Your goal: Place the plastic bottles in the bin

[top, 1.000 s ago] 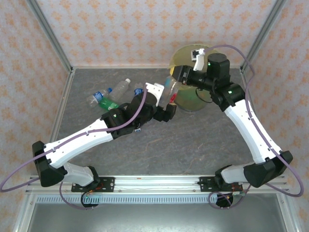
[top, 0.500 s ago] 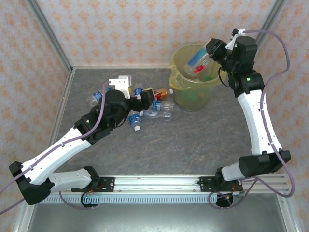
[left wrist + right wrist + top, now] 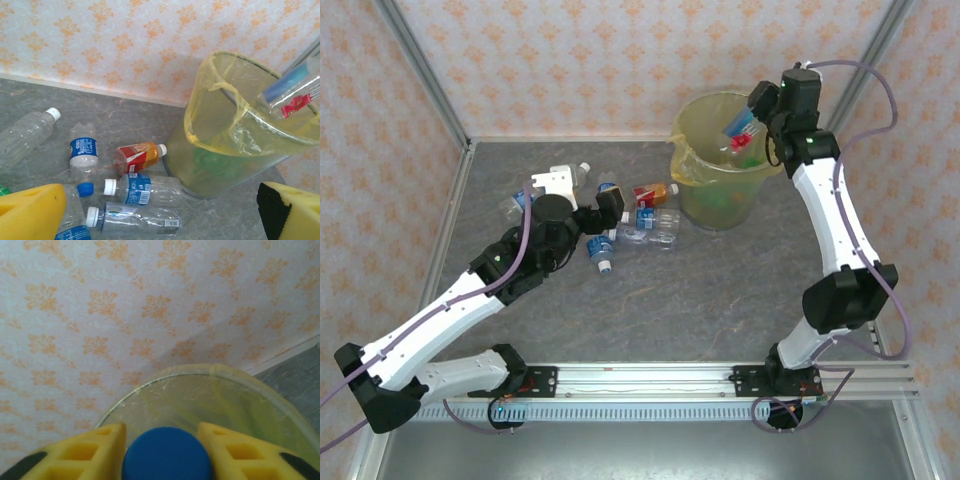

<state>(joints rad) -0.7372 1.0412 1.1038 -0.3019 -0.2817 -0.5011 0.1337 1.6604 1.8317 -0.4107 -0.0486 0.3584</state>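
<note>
Seen from above, the right end effector (image 3: 753, 118) grips a clear bottle with a blue label (image 3: 734, 130) over the open mouth of the bin (image 3: 692, 172), a round translucent yellow bucket with a bag liner standing at the far side of a grey desk (image 3: 720, 290). The left end effector (image 3: 610, 212) hangs over a loose cluster of plastic bottles (image 3: 645, 228) lying on the desk just left of the bin, among them a red-orange labelled bottle (image 3: 653, 192) and several clear ones with blue labels.

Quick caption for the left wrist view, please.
Open left gripper above loose bottles beside the bin, another bottle tilted over its mouth.
</note>
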